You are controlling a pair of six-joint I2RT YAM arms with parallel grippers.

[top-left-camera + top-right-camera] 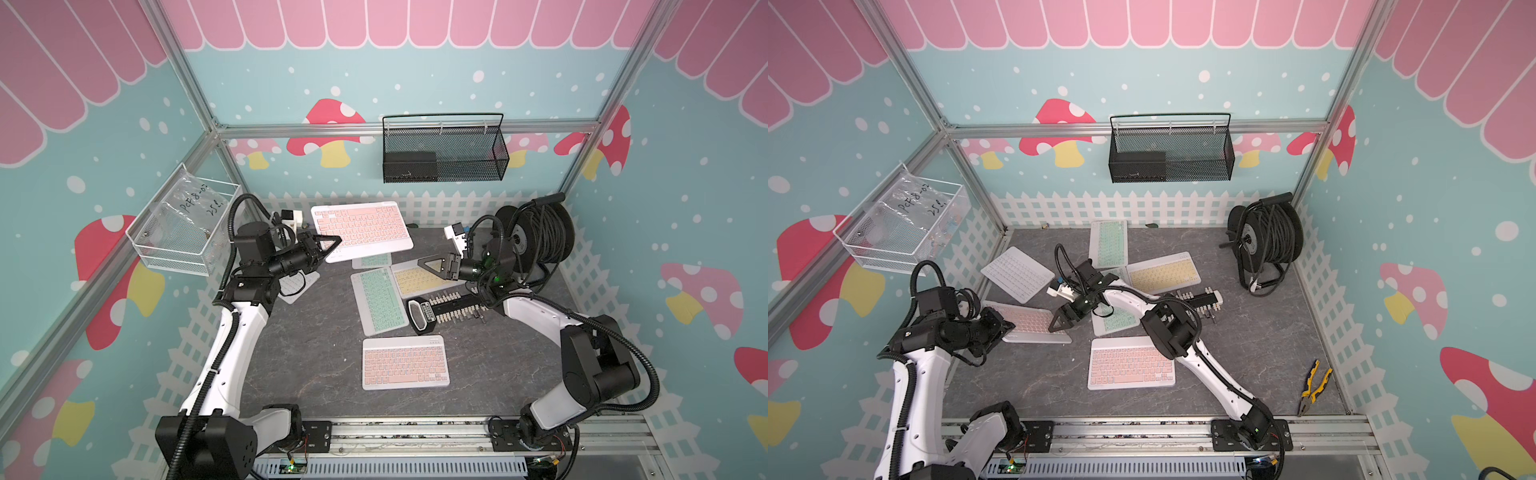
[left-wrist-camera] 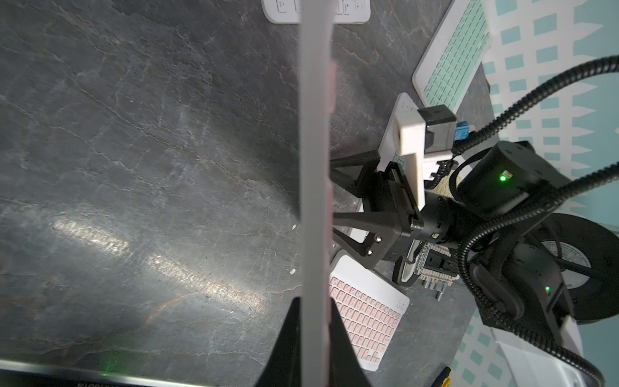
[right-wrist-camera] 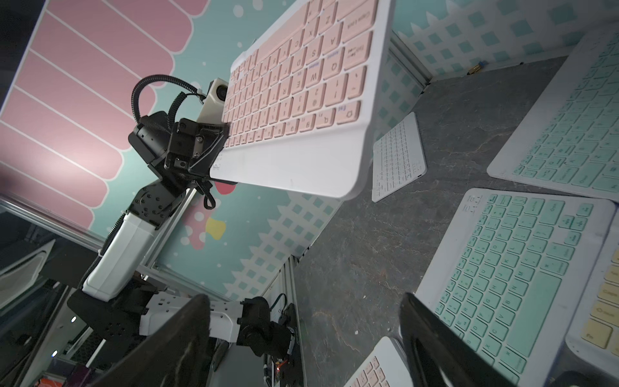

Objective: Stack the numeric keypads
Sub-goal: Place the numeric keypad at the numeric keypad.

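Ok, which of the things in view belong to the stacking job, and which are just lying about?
For the job:
pink keypad in the air
front pink keypad
middle mint keypad
back mint keypad, mostly hidden
yellow keypad
white keypad

Lying about:
black peg bar
cable reel
black mesh basket
clear wall basket

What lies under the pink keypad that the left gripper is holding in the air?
In a top view, the pink keypad, shut in the left gripper, touches nothing. Only one end of a mint keypad shows below it; the rest is covered.
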